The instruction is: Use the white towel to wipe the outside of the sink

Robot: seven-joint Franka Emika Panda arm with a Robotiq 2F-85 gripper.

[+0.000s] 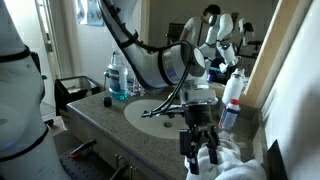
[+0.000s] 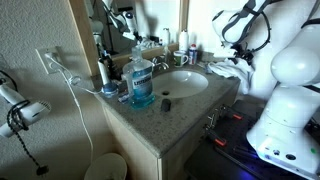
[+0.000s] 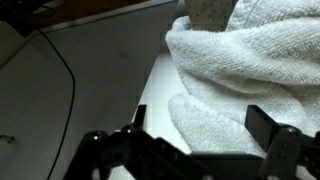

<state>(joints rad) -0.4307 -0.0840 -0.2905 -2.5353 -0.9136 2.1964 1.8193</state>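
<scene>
The white towel (image 1: 240, 168) lies bunched on the granite counter beside the sink (image 1: 140, 120). It also shows in an exterior view (image 2: 222, 72), past the basin (image 2: 165, 90). My gripper (image 1: 200, 157) hangs just above the towel's edge, fingers pointing down. In the wrist view the gripper (image 3: 198, 128) is open, and its two dark fingers straddle a fold of the towel (image 3: 240, 70). The fingers are not closed on the cloth.
A blue mouthwash bottle (image 2: 142, 80) and a small dark object (image 2: 166, 101) stand on the counter near the basin. The faucet (image 1: 195, 92) and a white bottle (image 1: 232, 95) are by the mirror. A hair dryer (image 2: 20, 112) hangs on the wall. The counter edge drops off close to the towel.
</scene>
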